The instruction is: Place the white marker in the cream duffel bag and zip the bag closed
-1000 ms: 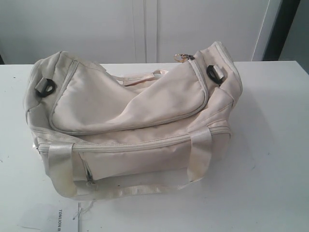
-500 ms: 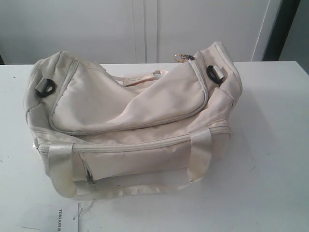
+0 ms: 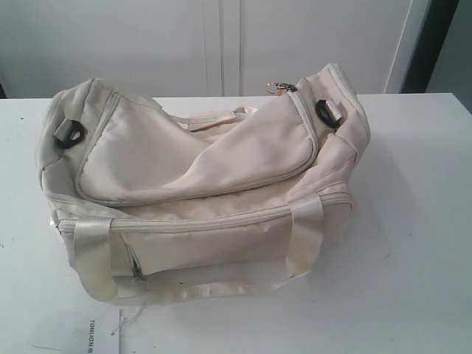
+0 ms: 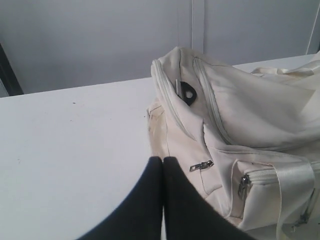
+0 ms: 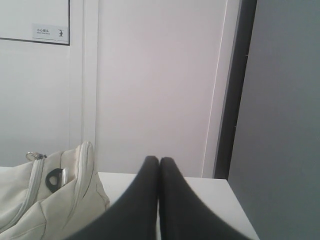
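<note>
The cream duffel bag (image 3: 199,184) lies on the white table (image 3: 413,221), its curved top flap down and the zipper pull (image 3: 280,88) at the far right end. The white marker is out of view. Neither gripper shows in the exterior view. In the left wrist view my left gripper (image 4: 163,160) is shut and empty, just off one end of the cream duffel bag (image 4: 240,130). My right gripper (image 5: 159,160) is shut with nothing in it, beside the other end of the cream duffel bag (image 5: 50,200).
A white paper tag (image 3: 81,332) with printing lies at the table's front left edge. Pale cabinet doors (image 3: 221,44) stand behind the table. A dark vertical post (image 5: 235,90) rises past the table's far right corner.
</note>
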Robot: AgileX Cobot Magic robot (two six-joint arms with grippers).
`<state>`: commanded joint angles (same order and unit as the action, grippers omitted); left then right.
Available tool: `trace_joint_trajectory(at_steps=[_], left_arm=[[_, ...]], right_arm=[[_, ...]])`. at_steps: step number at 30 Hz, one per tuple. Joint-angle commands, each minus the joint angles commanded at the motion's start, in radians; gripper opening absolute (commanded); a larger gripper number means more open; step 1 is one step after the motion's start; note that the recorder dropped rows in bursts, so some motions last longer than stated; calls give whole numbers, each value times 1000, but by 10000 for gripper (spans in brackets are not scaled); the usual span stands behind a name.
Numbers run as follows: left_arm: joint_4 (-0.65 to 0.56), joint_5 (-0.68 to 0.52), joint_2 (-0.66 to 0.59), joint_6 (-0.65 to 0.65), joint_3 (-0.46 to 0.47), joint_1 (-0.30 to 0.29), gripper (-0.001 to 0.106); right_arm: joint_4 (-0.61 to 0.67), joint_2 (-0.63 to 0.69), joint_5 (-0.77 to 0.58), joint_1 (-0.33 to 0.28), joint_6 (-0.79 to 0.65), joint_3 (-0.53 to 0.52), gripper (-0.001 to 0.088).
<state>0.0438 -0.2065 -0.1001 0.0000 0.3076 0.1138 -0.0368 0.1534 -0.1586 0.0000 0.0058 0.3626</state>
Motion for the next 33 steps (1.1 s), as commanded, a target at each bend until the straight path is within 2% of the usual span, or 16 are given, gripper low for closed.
trace_joint_trajectory(at_steps=[1,9,27,33], left_arm=[[0,33,19,0,-24,0,0],[0,33,100,0,-123,0,0],[0,11,100,0,-295,0,0],[0,-9,100,0,-308,0,0]], right_arm=[[0,0,0,0,0,0,0],[0,0,0,0,0,0,0],[0,0,0,0,0,0,0],[0,0,0,0,0,0,0]])
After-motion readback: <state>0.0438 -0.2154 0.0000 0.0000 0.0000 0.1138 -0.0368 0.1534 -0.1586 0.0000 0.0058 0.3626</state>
